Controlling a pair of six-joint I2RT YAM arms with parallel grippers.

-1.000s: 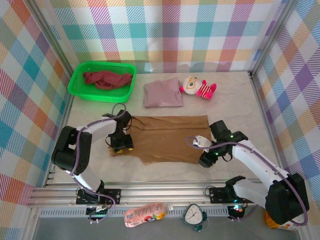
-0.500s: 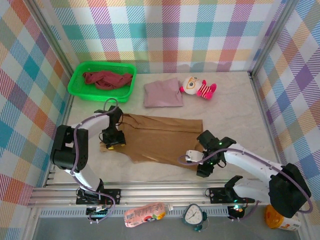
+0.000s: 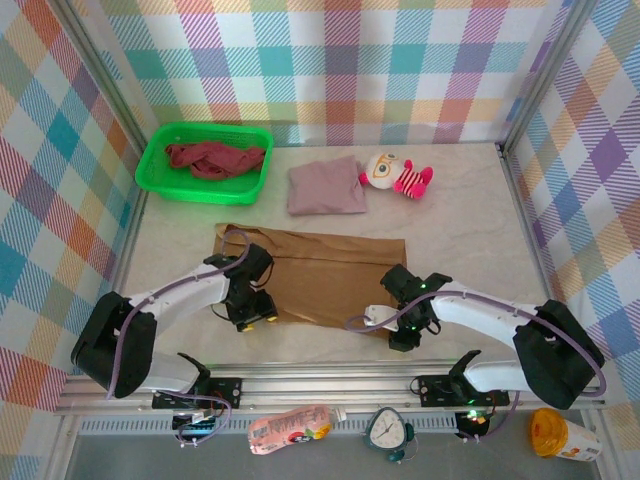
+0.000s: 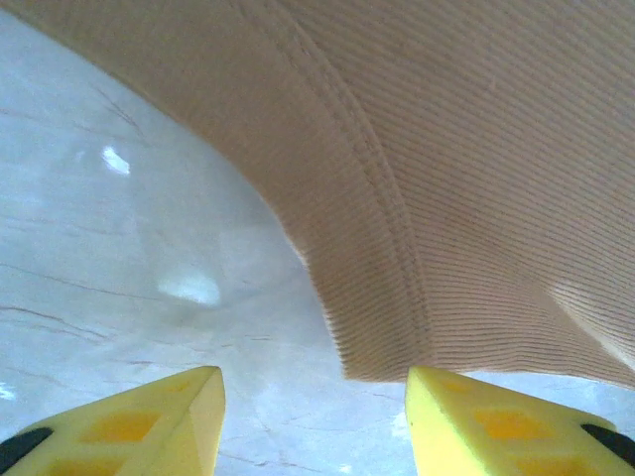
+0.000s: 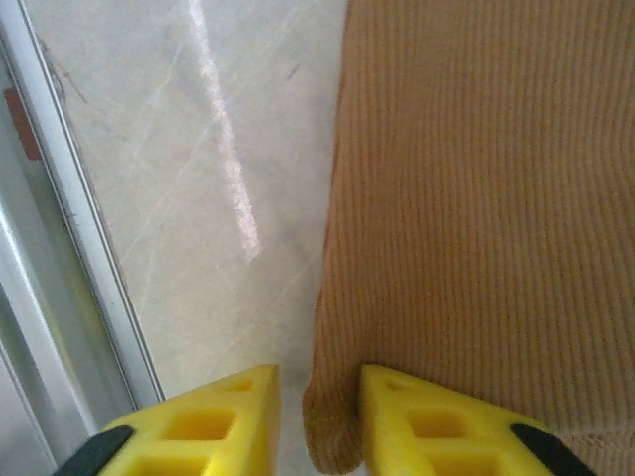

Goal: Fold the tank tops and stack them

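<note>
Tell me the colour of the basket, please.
The basket is bright green; the top external view shows it best.

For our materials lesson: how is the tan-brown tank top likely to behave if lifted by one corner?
Probably floppy: the tan-brown tank top lies flat, its hem curving loosely, so it should drape from the held corner. Likely light, being thin ribbed knit. Pushed, it may bunch rather than slide.

The tan tank top (image 4: 476, 149) is cut off at 12 and 3 o'clock in both wrist views. The left fingers (image 4: 149, 416) and right fingers (image 5: 427, 426) are cut off at 6 o'clock. From above, its near corners are covered by the arms.
</note>
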